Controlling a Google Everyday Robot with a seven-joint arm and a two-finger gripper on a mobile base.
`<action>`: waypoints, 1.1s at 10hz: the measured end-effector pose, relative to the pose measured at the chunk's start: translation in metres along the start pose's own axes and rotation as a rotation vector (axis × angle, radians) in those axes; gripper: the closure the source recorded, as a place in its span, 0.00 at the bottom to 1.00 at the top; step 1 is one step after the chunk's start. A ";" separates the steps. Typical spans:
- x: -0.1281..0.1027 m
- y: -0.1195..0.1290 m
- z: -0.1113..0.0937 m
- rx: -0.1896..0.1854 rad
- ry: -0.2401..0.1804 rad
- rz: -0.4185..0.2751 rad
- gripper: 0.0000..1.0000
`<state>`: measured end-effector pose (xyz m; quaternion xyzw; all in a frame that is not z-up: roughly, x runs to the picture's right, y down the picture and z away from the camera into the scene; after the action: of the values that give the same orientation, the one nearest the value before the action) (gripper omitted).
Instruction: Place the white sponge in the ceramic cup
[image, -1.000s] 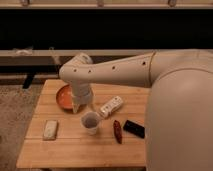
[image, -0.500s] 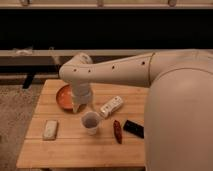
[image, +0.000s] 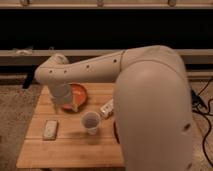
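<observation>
Wooden table (image: 70, 150) | gripper (image: 68, 103) by orange shallow bowl (image: 81, 93), state I can't tell | flat white sponge (image: 49, 129) lies near-left | my swing could topple whitish ceramic cup (image: 91, 122).

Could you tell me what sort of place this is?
Likely an indoor lab or office: a wooden table on carpet, loose cables on the floor, the gripper poised beside the orange bowl.
</observation>
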<state>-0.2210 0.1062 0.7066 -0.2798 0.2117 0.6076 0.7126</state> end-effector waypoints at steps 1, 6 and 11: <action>-0.004 0.034 0.006 -0.007 0.007 -0.024 0.35; -0.012 0.126 0.079 -0.007 0.036 -0.077 0.35; -0.010 0.129 0.122 -0.005 0.086 -0.071 0.35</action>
<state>-0.3543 0.1925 0.7871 -0.3149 0.2305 0.5699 0.7232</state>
